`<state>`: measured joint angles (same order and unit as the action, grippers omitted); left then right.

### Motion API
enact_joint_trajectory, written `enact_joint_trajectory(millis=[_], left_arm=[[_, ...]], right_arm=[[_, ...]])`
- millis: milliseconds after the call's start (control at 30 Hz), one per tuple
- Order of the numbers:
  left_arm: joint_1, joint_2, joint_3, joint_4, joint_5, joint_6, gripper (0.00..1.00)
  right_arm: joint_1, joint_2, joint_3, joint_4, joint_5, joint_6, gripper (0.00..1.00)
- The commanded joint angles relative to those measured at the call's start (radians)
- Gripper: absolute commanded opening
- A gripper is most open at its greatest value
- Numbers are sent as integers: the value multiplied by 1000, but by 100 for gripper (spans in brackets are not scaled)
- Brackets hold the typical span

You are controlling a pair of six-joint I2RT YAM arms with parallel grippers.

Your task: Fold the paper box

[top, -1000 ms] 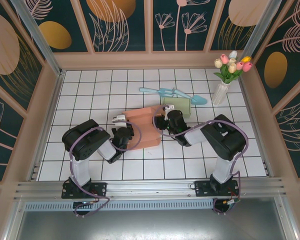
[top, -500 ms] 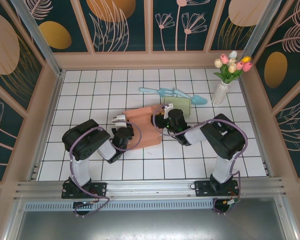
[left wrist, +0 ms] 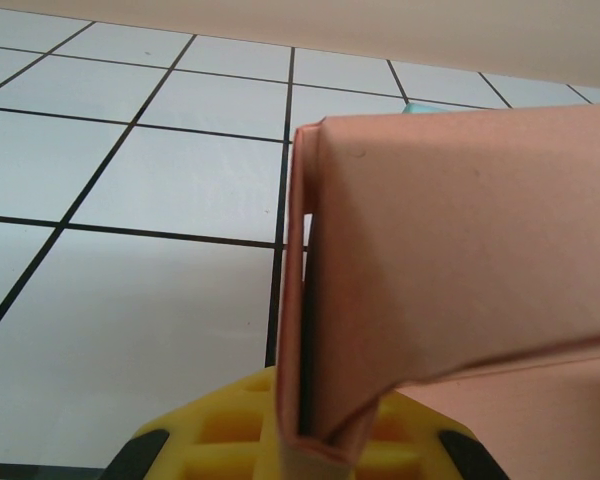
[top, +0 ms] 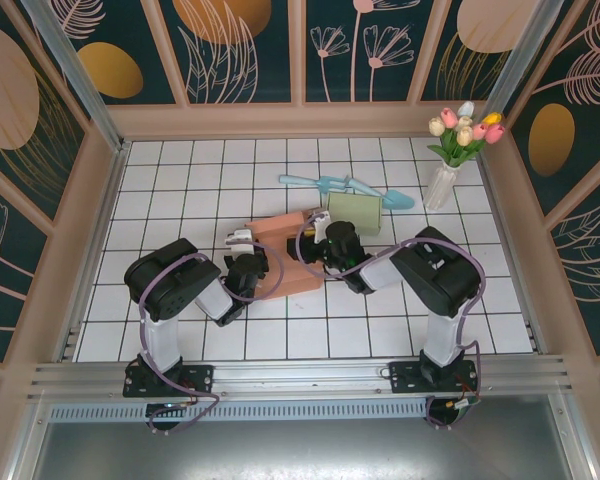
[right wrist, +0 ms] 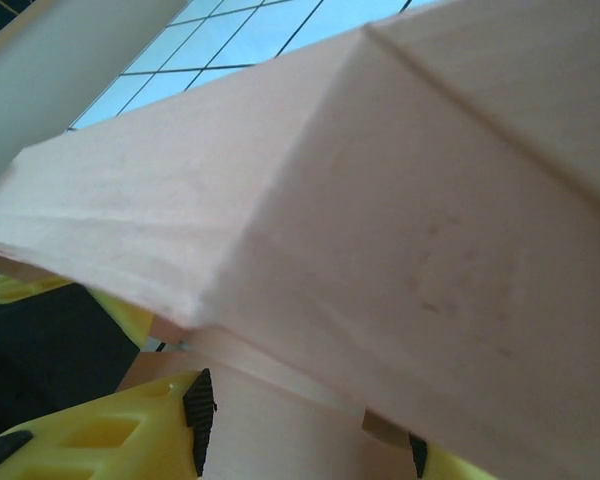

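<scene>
At the middle of the white-tiled worktop [top: 180,190] lay the paper box [top: 285,265], a salmon-pink cardboard piece, partly folded, with one panel raised off the tiles. It sat between the two arms, its left end at the left tool [top: 256,272] and its right end at the right tool [top: 316,247].

From the left wrist, the box [left wrist: 450,260] showed a folded edge running down into the left tool [left wrist: 300,445]. The yellow fingers [left wrist: 220,440] were closed tight on that doubled edge. From the right wrist, a broad creased panel of the box [right wrist: 380,230] covered most of the frame. The right tool [right wrist: 300,445] had its yellow fingers [right wrist: 100,440] standing apart with cardboard between them; whether they pressed on it could not be told.

Just beyond the box lay a pale green block [top: 354,211], and behind that some light teal hand tools [top: 345,186] rested flat on the tiles. Near the far right corner stood a clear vase [top: 440,186] of tulips [top: 465,128] in pink, white and yellow.

Dark grout lines crossed the worktop in a square grid. Beige framing [top: 280,118] walled it on three sides, holding dark teal panels [top: 250,50] printed with gold ovals and line-drawn leaves and flowers. An aluminium rail [top: 300,378] ran along the near edge, where both arm bases were bolted.
</scene>
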<state>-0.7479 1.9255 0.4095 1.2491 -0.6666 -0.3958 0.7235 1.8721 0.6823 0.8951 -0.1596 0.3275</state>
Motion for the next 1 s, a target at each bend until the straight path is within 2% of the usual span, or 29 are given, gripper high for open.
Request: enact_joint_trajectory(millis=[0, 233, 567, 733, 867, 967], left_arm=[[-6, 29, 11, -71, 37, 2, 0], [-5, 29, 12, -73, 27, -5, 0], [-5, 28, 4, -60, 40, 1, 0], [-5, 21, -21, -24, 48, 6, 0], [-5, 20, -26, -9, 61, 14, 0], [-5, 21, -47, 42, 104, 36, 0]], right_arm=[[8, 26, 22, 32, -15, 20, 55], [15, -77, -25, -64, 67, -35, 55], [104, -358, -126, -379, 398, -163, 56], [144, -505, -140, -515, 494, -157, 56], [136, -606, -134, -629, 571, -174, 58], [77, -627, -148, -648, 630, -263, 59]])
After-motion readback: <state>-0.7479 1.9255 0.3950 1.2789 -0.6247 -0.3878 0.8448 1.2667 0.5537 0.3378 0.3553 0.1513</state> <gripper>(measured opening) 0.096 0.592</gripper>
